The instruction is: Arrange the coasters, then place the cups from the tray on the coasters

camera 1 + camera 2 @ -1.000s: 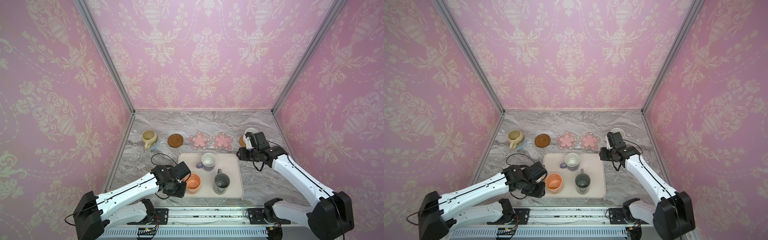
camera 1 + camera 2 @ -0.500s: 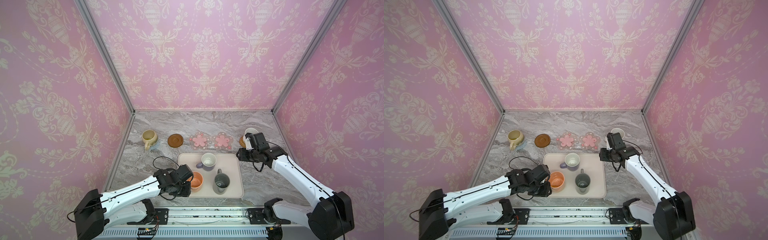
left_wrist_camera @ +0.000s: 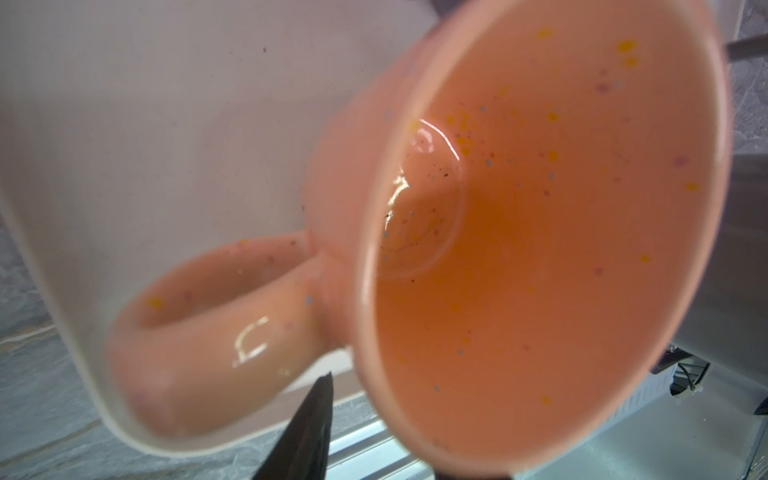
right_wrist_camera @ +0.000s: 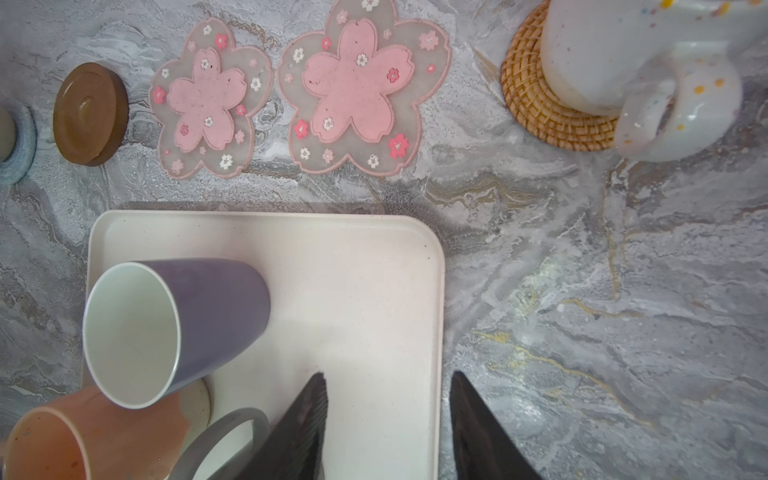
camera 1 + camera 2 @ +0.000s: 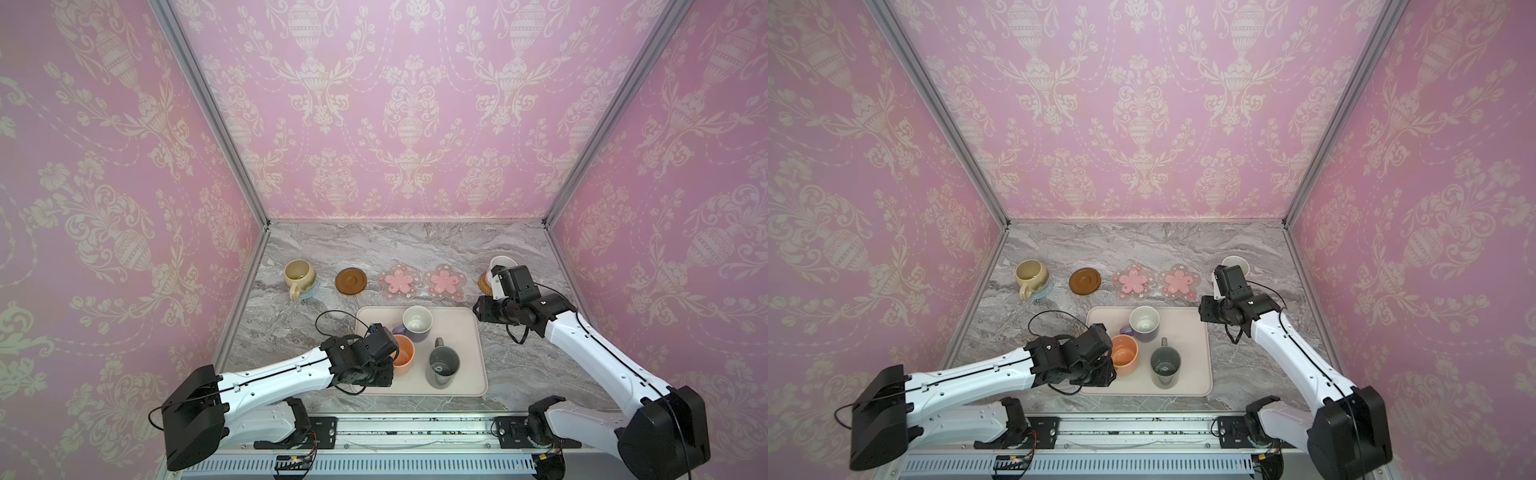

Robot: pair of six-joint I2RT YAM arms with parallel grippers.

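The cream tray [image 5: 465, 332] holds a lavender cup [image 5: 417, 322], a peach cup [image 5: 402, 355] and a tall dark grey cup [image 5: 443, 365]. My left gripper [image 5: 387, 368] is at the peach cup's [image 3: 540, 208] near-left side by its handle [image 3: 216, 316]. It is open: one finger [image 3: 309, 419] shows and the cup's rim hides the second. My right gripper [image 4: 388, 374] hangs open over the tray's far right rim [image 4: 436, 316], holding nothing. An olive-yellow cup [image 5: 299, 275] stands on the blue-grey coaster [image 5: 312, 292]. A white speckled cup [image 4: 615, 54] stands on the rattan coaster [image 4: 536, 112].
A brown coaster [image 5: 351, 281] and two pink flower coasters [image 5: 399, 282] [image 5: 444, 282] lie bare in a row behind the tray. Pink walls close in the marble table [image 5: 415, 245] on three sides. A metal rail [image 5: 407, 428] runs along the front edge.
My left gripper has moved right along the tray's front left up to the peach cup, which has shifted slightly right. The right arm has stayed still.
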